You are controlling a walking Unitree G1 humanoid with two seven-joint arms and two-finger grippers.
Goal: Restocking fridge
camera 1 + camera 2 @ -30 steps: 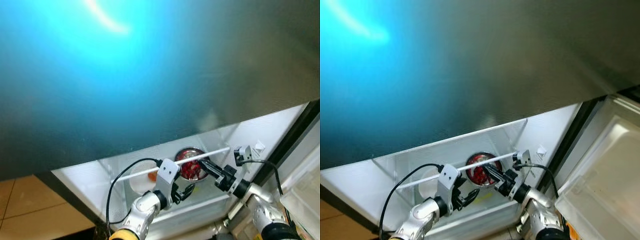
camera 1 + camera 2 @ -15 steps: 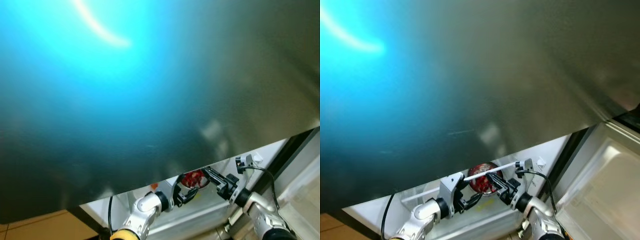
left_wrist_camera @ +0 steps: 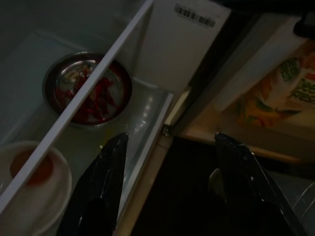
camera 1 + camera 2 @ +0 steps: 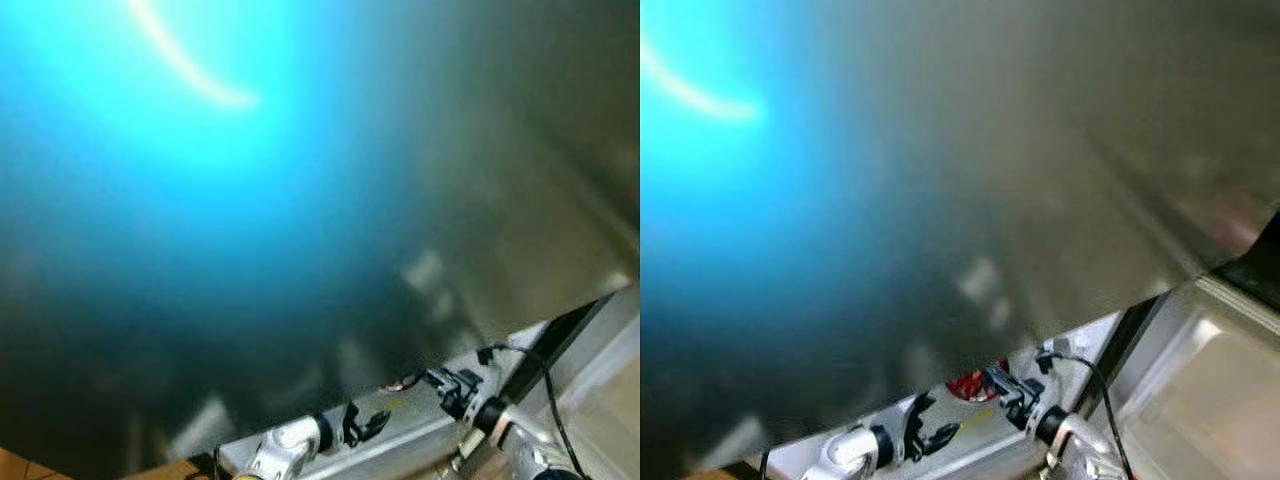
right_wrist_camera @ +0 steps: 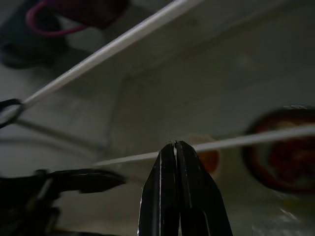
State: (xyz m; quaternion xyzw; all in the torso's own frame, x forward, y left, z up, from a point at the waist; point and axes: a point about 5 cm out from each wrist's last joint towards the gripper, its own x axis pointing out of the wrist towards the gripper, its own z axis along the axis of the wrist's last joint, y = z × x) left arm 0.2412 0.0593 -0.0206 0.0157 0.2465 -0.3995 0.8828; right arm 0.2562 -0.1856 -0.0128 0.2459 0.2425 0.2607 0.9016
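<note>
Already, a steel bowl (image 3: pixel 87 88) of red food and a white cup (image 3: pixel 30 189) sit inside the fridge drawer (image 3: pixel 145 115). Just outside the drawer, the left gripper (image 3: pixel 170 189) hangs wide open and empty; the right gripper (image 5: pixel 178 162) is pinched closed, empty. Restocking seems partly done.

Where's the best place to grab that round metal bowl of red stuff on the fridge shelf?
Probably the near rim of the round metal bowl, reached from the shelf's open front under the white rail, since the rail crosses above it. The closed right gripper is closest.
</note>
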